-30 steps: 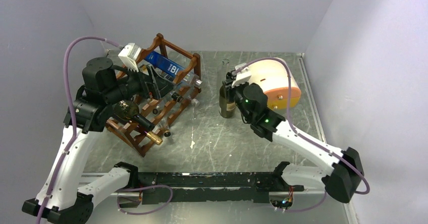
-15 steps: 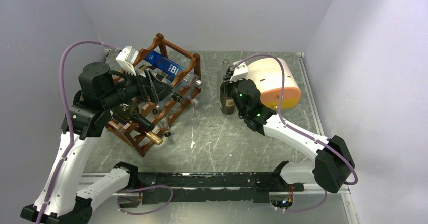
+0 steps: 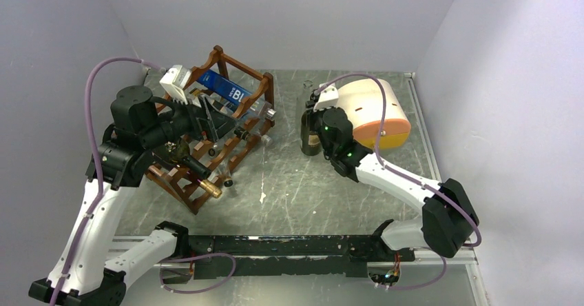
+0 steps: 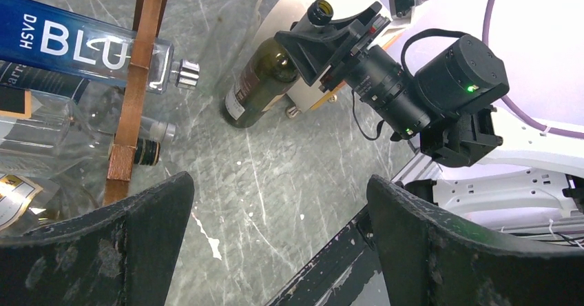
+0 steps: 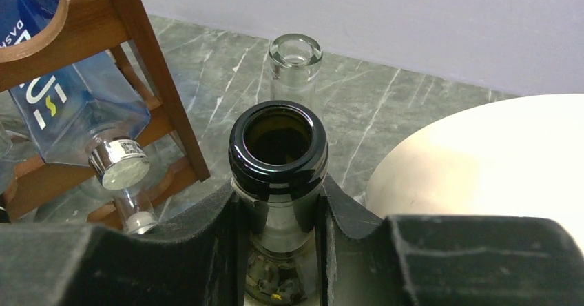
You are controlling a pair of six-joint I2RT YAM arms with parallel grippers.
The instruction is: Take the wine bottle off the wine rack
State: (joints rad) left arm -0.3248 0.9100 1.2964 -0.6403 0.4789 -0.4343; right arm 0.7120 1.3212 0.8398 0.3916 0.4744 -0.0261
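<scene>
wine bottle (image 5: 278, 171): one, dark glass, upright right of our wavy wooden wine rack (image 5: 148, 58)
right tool (image 5: 279, 216): pinching its neck
left tool (image 4: 275, 237): wide

Setting: robotics lab, enclosed test cell.

Evidence:
- Plain pale lilac panel walls (image 3: 289, 16) close in a grey veined tabletop (image 3: 296, 182) at the back and on both sides.
- Two white-and-black jointed robot arms, left (image 3: 95, 209) and right (image 3: 399, 178), stand on a black mounting rail (image 3: 289, 247) along the near edge.
- Loose purple cable (image 3: 87, 109) loops along each arm.
- A green indicator light (image 4: 470, 88) glows on the right arm's wrist housing.
- Goods on the table read as test props: a reddish-brown wooden wine rack (image 3: 219, 54), a dark green glass wine bottle (image 3: 308, 144) and a cream-and-orange drum-shaped box (image 3: 375, 109).
</scene>
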